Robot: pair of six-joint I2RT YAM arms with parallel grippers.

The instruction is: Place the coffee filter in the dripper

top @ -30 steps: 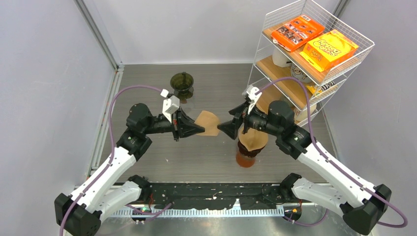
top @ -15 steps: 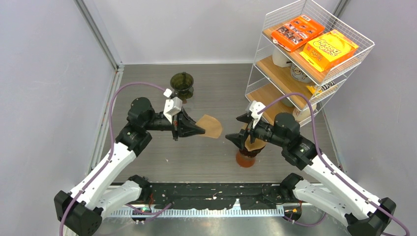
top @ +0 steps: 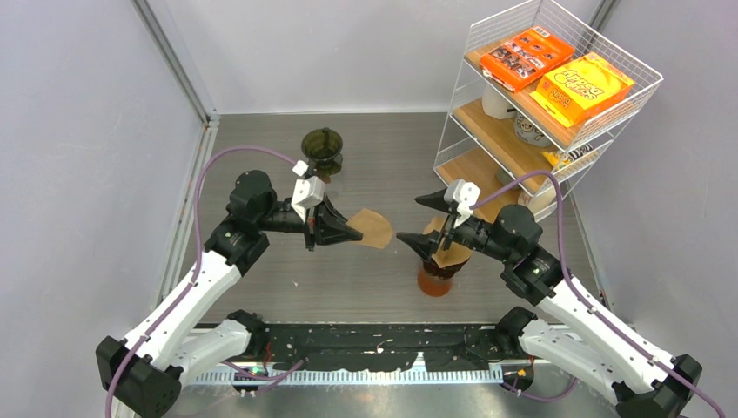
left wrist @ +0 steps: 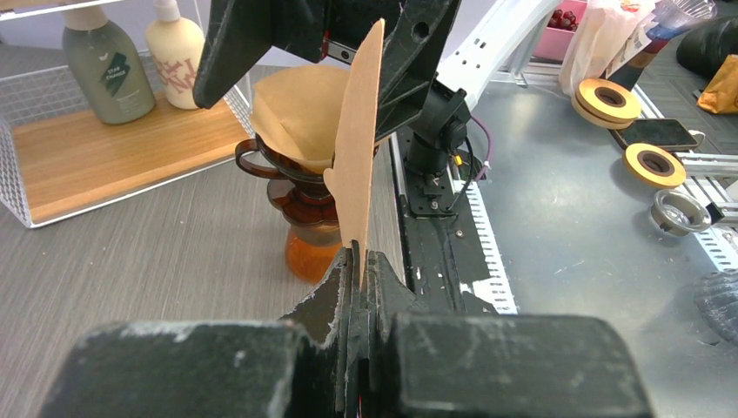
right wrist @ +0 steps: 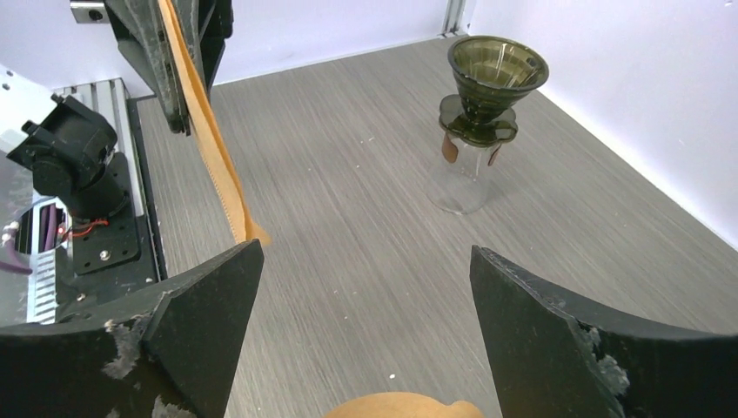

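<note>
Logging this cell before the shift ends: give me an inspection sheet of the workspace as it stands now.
Surface: grey wood-grain table, no spills seen.
Job's things: coffee filter held in the air; dark dripper at the far side, empty; amber dripper holds filter paper.
Clutter: tape rolls on the metal bench.
Grippers: left gripper shut on the coffee filter; right gripper open, holding nothing.
Cables: purple cables loop over both arms.
Surroundings: wire shelf with boxes at right.

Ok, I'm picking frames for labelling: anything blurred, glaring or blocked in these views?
Top view: even soft light, sharp, no glare. Left wrist view: the left hand looms dark across the bottom, the filter is seen edge-on. Right wrist view: the right hand frames the bottom corners, the dripper is sharp.
</note>
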